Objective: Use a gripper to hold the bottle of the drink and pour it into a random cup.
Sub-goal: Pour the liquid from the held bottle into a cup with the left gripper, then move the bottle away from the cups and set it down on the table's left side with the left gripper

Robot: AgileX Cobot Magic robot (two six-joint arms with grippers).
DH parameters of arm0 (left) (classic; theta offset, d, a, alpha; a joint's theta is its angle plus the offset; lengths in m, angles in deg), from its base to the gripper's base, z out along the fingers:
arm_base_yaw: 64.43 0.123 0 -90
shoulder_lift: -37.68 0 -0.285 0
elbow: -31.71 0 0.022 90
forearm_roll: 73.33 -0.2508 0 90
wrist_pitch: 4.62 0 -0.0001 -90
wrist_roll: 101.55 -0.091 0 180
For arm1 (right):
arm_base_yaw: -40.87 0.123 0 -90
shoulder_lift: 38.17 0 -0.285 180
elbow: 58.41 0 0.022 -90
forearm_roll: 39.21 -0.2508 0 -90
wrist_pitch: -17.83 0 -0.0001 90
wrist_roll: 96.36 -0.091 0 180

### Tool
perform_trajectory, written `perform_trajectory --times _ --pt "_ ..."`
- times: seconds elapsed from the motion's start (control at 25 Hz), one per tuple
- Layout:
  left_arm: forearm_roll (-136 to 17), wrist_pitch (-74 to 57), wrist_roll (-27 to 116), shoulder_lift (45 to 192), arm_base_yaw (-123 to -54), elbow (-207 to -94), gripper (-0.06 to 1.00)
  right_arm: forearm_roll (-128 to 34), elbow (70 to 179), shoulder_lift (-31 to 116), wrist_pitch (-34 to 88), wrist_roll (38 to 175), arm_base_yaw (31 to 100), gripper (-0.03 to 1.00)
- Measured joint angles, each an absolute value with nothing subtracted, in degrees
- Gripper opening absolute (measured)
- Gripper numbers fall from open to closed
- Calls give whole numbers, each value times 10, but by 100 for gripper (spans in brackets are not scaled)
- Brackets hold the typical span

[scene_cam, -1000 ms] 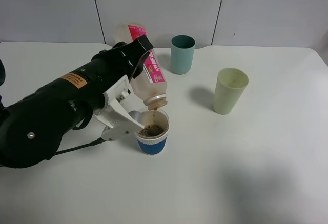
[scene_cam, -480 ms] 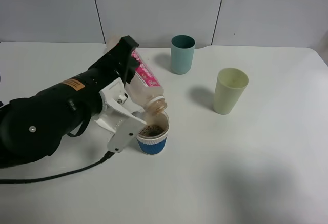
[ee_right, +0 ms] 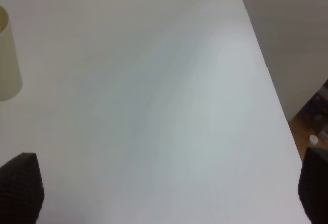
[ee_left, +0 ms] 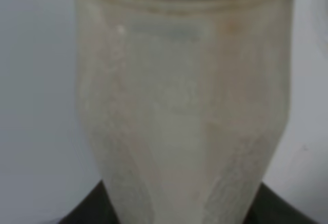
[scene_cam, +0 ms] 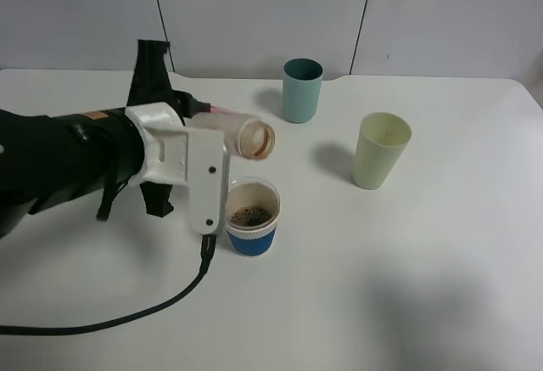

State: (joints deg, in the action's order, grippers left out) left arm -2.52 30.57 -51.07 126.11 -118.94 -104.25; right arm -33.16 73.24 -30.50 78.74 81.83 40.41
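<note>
My left gripper (scene_cam: 180, 109), black with white bracket parts, is shut on the clear bottle (scene_cam: 242, 136). It holds the bottle about level above the table, with the open neck facing right, above and just behind the cup. In the left wrist view the bottle (ee_left: 182, 111) fills the frame and looks empty but for a brownish film. The blue-sleeved cup (scene_cam: 252, 228) stands under the neck with the dark brown drink (scene_cam: 250, 216) in it. My right gripper (ee_right: 166, 196) is open and empty over bare table; it does not show in the exterior view.
A teal tumbler (scene_cam: 303, 89) stands at the back. A pale green tumbler (scene_cam: 381, 150) stands to the right and also shows in the right wrist view (ee_right: 7, 55). The gripper's black cable (scene_cam: 127, 320) trails over the front of the white table (scene_cam: 407, 286).
The left gripper has rolled and swung the bottle up from its tipped pouring position to about level. The neck has lifted away from the cup's rim and the stream has stopped.
</note>
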Motion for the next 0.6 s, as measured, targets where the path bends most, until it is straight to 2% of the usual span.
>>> perform_trajectory --times 0.24,0.44,0.6 --pt "-167 218 -214 1206 -1107 -1043 30 -332 732 -305 787 818 404 99" --pt "-377 125 146 1178 -1010 -1043 30 -332 732 -305 787 818 404 99" --pt "-577 99 452 1175 -943 -1043 30 -332 732 -305 787 818 404 99"
